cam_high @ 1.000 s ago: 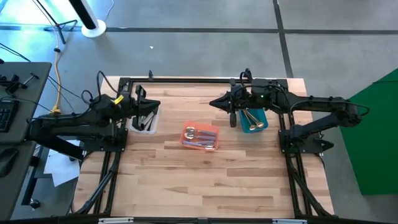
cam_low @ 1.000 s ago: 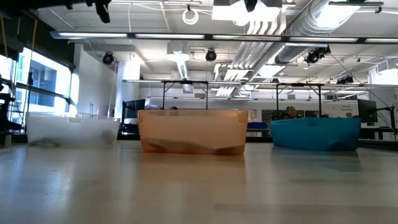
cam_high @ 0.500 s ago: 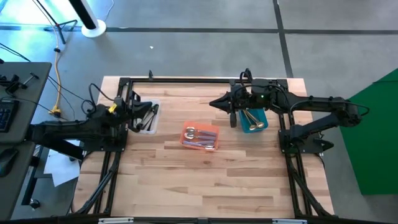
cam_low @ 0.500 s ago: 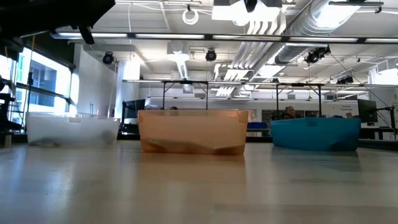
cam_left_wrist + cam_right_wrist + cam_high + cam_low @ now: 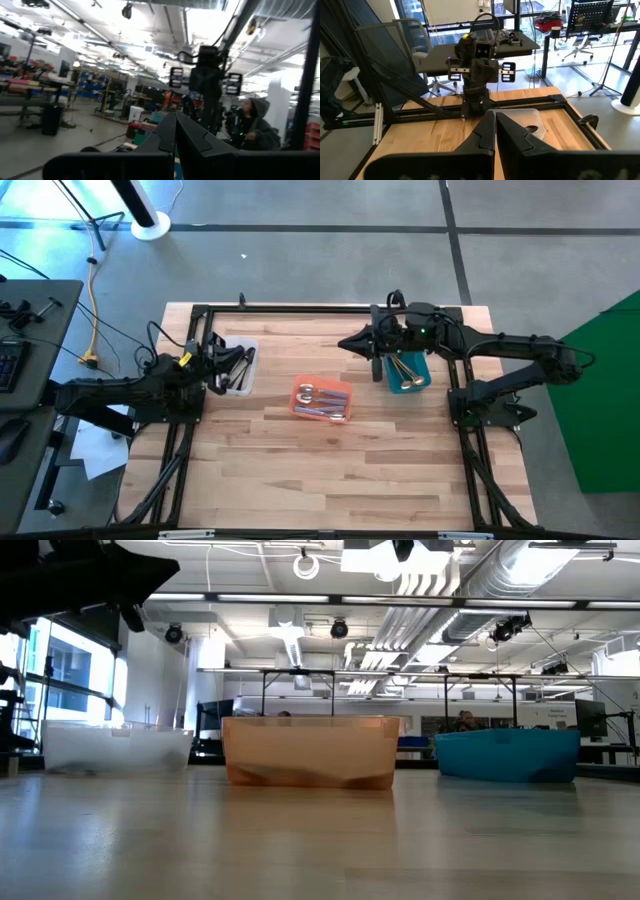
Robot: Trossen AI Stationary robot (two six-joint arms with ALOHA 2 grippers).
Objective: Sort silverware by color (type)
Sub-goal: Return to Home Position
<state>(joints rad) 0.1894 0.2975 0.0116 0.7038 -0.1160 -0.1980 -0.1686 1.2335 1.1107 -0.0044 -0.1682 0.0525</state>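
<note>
Nearest the front, the translucent orange plastic bin [image 5: 310,745] holds the silver spoons with pale lavender handles [image 5: 318,402]. Just behind it, my left pincer [image 5: 175,120] hangs pressed together, empty, over the clear plastic bin [image 5: 115,745] where glossy black spoons lie. My right pincer [image 5: 493,117], likewise closed on nothing, hovers by the teal plastic bin [image 5: 505,752] of gold spoons [image 5: 403,370]. Far off, a hooded person [image 5: 252,127] stands in the room.

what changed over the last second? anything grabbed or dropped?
The left gripper, shut, drew back toward its arm's base, leftward over the clear bin. Nothing was grabbed or dropped. The right gripper, also shut, the orange bin, the teal bin and the spoons stayed put.
</note>
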